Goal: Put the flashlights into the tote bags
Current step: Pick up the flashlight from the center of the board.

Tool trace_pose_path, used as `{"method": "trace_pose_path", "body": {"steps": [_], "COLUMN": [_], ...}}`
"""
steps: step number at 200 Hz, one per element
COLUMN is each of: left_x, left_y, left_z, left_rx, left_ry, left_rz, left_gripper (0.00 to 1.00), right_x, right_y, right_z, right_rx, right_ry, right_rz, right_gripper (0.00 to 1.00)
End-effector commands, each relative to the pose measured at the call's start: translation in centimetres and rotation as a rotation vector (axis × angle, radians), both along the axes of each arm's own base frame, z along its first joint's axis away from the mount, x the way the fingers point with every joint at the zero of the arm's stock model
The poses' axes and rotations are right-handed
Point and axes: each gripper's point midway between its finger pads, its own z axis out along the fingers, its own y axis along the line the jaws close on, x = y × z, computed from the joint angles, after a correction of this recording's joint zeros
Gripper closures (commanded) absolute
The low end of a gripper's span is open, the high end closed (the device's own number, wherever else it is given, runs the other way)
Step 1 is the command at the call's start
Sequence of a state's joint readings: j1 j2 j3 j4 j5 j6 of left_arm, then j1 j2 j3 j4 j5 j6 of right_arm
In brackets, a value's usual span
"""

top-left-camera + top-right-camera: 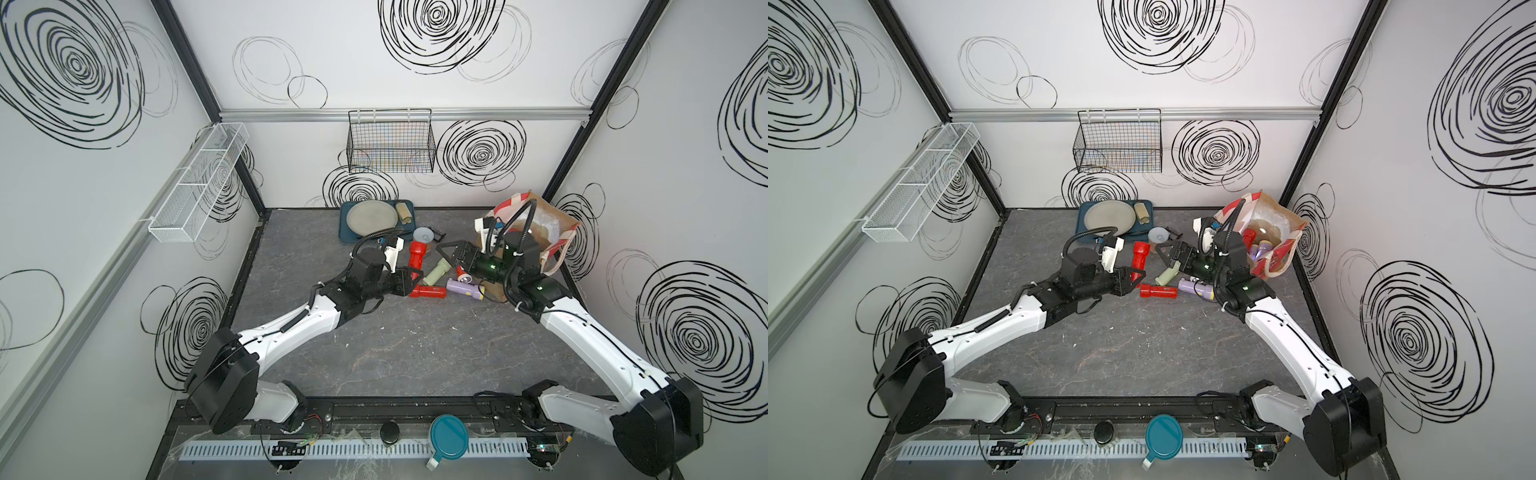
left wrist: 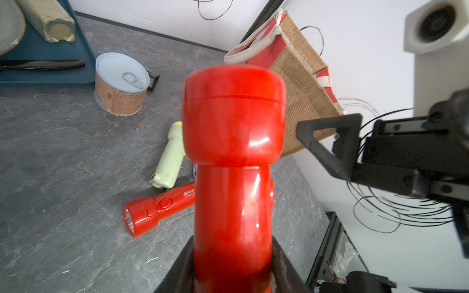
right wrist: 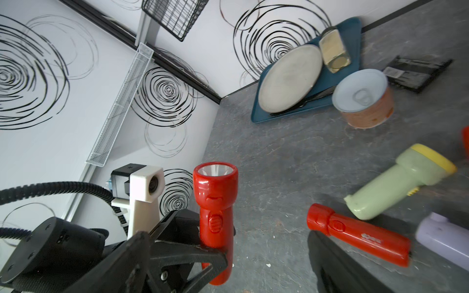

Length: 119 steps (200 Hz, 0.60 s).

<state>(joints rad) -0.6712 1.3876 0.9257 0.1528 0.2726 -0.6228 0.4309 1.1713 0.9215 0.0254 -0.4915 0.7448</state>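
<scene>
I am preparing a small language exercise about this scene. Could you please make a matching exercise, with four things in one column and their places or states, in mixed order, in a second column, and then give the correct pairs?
Things
1. left hand
2. right hand
3. pale green flashlight
4. grey plate

Places or states
A. on the blue tray
B. open, holding nothing
C. lying on the table
D. shut on a red flashlight

Right pairs: 1-D, 2-B, 3-C, 4-A.
</scene>
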Motion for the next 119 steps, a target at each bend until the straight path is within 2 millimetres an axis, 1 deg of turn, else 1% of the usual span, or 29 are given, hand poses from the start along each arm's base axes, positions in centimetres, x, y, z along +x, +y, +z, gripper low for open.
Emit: {"method": "trace_pose_path", "body": {"steps": [1,35,66,91,119], "left_x": [0.0,-0.3,-0.5,-0.6,-0.7], "left_y": [-0.9,-1.4,-1.6,-1.7,-1.8], "left_z": [4.3,4.2,4.2,4.2,4.1], "left_rx": [-0.146,-0.155,-0.158,-0.159,-0.16], "left_ry": [-0.07,-0.066,-0.065,-0.067,-0.065], "left_rz": [-0.01,-0.021,-0.025,-0.026,-0.029], "left_gripper": [1.0,1.0,1.0,1.0,1.0], "right_x": [-0.1,0.9,1.4,1.7,1.8], "right_y": [1.9,3.1,4.5,5.4,6.1], "right_z": [1.5,0.4,0.5,0.4,0.1], "right_rx": [0.062,0.052,0.056,0.063,0.065], "right_ry": [-0.057,-0.039,-0.036,-0.03,-0.028], "right_rz": [0.09,0.102,0.126,0.135,0.138], "right_gripper": [0.0,0.0,0.0,0.03,0.11]}}
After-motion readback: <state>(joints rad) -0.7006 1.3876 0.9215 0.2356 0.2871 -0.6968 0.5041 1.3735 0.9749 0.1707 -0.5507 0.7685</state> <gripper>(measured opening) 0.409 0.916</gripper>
